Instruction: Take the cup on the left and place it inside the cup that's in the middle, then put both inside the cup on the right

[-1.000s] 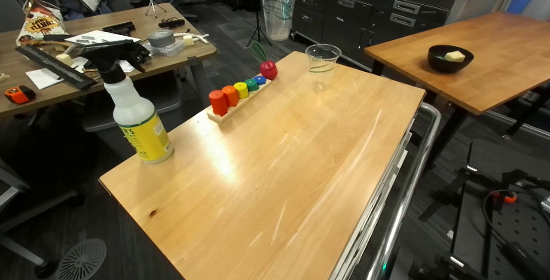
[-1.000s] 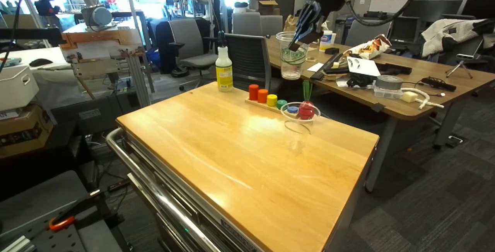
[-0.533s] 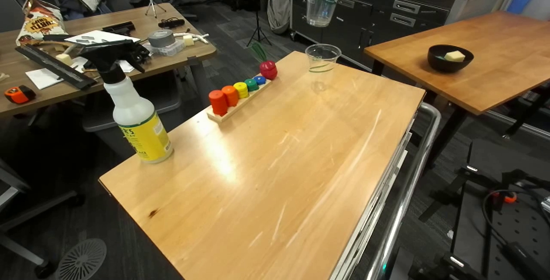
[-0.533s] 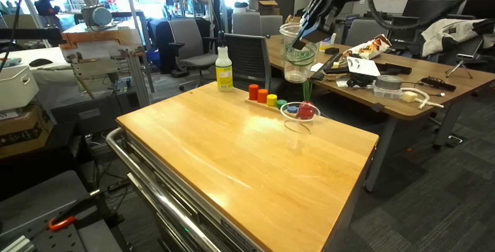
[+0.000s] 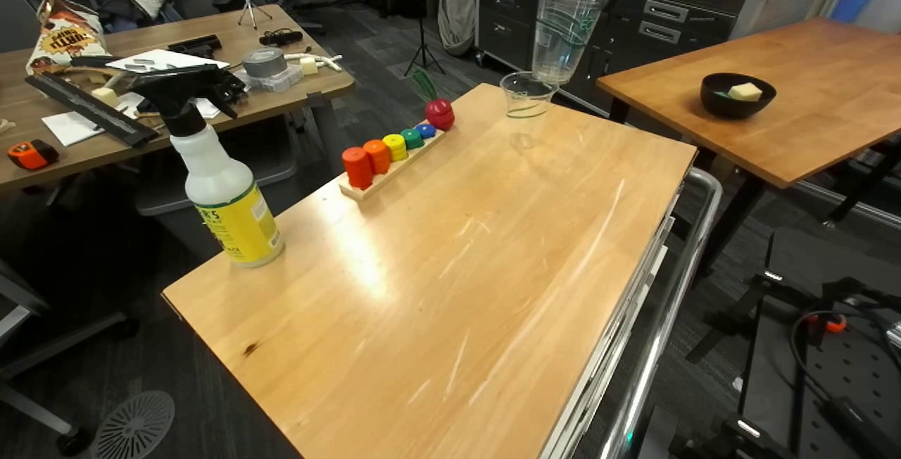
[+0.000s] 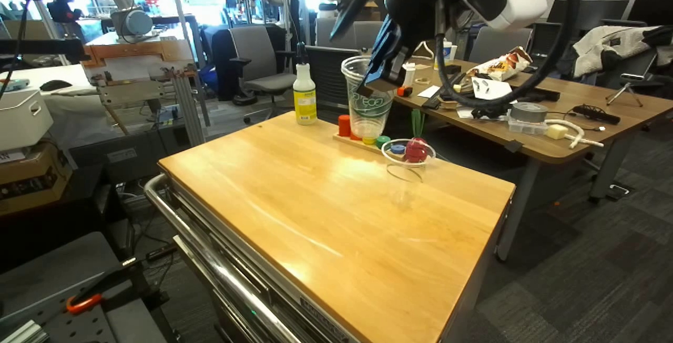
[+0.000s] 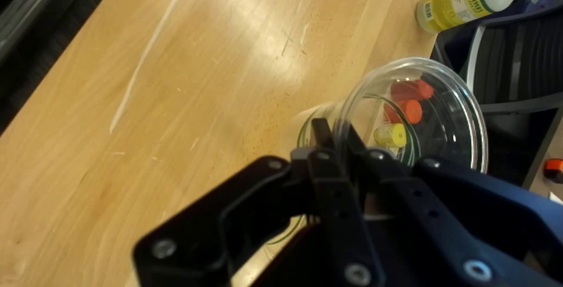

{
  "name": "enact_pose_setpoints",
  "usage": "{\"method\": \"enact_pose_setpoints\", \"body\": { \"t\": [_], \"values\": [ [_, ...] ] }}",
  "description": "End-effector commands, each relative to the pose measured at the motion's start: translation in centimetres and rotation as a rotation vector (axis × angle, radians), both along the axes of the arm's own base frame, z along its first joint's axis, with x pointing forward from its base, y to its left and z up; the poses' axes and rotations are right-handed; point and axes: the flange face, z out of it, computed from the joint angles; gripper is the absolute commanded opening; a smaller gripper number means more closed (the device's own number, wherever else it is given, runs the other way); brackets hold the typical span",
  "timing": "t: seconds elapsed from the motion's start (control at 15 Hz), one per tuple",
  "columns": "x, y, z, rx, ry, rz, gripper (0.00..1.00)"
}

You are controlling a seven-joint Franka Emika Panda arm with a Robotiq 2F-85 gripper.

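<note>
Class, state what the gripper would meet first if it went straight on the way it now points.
The gripper would probably meet the wooden worktop, with the held cup touching first. The standing cup seems just beside that line, but depth is unclear.

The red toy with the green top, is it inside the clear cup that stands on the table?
No, in an exterior view the tabletop shows between the red toy and the standing clear cup.
</note>
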Motion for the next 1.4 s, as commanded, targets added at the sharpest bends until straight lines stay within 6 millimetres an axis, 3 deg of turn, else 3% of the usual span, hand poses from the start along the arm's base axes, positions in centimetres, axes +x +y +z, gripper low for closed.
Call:
{"method": "enact_pose_setpoints", "body": {
  "t": [0.0, 0.53, 1.07, 1.33],
  "values": [
    [0.0, 0.6, -0.1, -0.070, -0.027, -0.026, 0.02],
    [2.7, -0.2, 0.6, -0.133, -0.058, -0.093, 0.02],
    [4.7, -1.3, -2.5, -0.162, 0.012, -0.128, 0.02],
    [6.3, -2.0, -2.9, -0.161, 0.022, -0.147, 0.02]
  ]
}}
